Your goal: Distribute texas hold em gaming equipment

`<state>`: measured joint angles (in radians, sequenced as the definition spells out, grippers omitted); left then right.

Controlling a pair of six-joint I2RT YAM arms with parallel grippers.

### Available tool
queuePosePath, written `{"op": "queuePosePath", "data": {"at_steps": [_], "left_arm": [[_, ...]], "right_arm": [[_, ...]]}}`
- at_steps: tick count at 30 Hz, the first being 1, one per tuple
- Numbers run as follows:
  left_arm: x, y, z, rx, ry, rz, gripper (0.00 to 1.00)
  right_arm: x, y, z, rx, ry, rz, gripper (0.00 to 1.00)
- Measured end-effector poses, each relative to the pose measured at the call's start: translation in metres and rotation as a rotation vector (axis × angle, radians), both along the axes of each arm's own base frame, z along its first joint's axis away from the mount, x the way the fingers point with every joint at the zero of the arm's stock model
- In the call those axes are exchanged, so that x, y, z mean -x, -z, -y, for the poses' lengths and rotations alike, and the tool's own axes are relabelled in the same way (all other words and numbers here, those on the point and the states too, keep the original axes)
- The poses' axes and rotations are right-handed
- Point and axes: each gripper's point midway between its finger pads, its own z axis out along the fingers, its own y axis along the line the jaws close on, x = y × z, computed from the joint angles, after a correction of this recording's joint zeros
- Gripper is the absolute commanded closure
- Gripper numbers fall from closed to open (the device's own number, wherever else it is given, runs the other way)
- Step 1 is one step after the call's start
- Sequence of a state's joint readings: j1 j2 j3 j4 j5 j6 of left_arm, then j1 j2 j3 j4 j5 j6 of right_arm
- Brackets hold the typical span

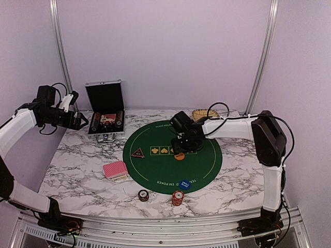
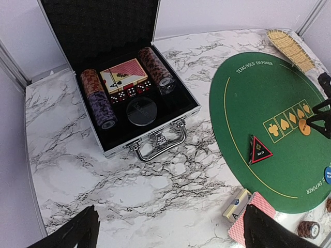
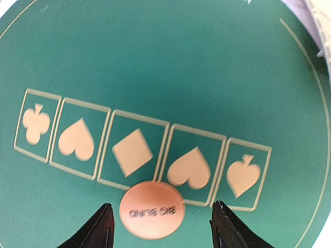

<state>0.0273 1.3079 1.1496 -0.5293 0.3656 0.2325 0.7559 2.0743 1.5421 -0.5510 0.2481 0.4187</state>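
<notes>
- Green round felt mat point(image 1: 201, 165) lies on the marble tabletop point(image 1: 77, 175).
- Right end effector point(image 3: 161, 205) is released and low over the mat. Its jaws are spread either side of the orange button disc point(image 3: 152, 208), with a gap on both sides and no contact.
- Orange button disc lies flat on the mat, lettered BIG BLIND, at the edge of the printed row of suit boxes.
- Blue button disc point(image 1: 185, 184) sits on the mat by its near rim.
- Black triangular marker point(image 2: 260, 150) lies flat on the mat's left side.
- Red-backed card deck point(image 1: 115, 170) is on the tabletop, just off the mat's left rim.
- Two chip stacks point(image 1: 143, 195) point(image 1: 177, 197) stand on the tabletop just beside the mat's near rim.
- Left end effector point(image 2: 169, 212) is released, jaws wide and empty, in the air at far left near the silver case point(image 2: 116, 150).
- Silver case is open with its lid upright, and holds chip rolls, cards and dice.
- Tan woven tray point(image 1: 204, 113) sits behind the mat at the far edge.
</notes>
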Motion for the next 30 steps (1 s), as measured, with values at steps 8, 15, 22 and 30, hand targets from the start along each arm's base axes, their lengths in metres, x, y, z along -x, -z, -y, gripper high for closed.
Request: {"op": "queuePosePath", "data": {"at_steps": [8, 15, 22, 30], "left_arm": [[0.0, 0.0, 0.0, 0.001, 0.001, 0.0, 0.01], [0.0, 0.0, 0.0, 0.001, 0.001, 0.0, 0.01], [0.0, 0.0, 0.0, 0.001, 0.001, 0.0, 0.01], [0.0, 0.0, 0.0, 0.001, 0.001, 0.0, 0.01]], "right_arm": [[0.042, 0.034, -0.004, 0.004, -0.023, -0.083, 0.42], [0.039, 0.035, -0.005, -0.011, -0.001, -0.075, 0.5], [0.025, 0.035, -0.008, -0.01, 0.018, -0.053, 0.56], [-0.006, 0.034, -0.006, -0.021, 0.056, -0.024, 0.59]]}}
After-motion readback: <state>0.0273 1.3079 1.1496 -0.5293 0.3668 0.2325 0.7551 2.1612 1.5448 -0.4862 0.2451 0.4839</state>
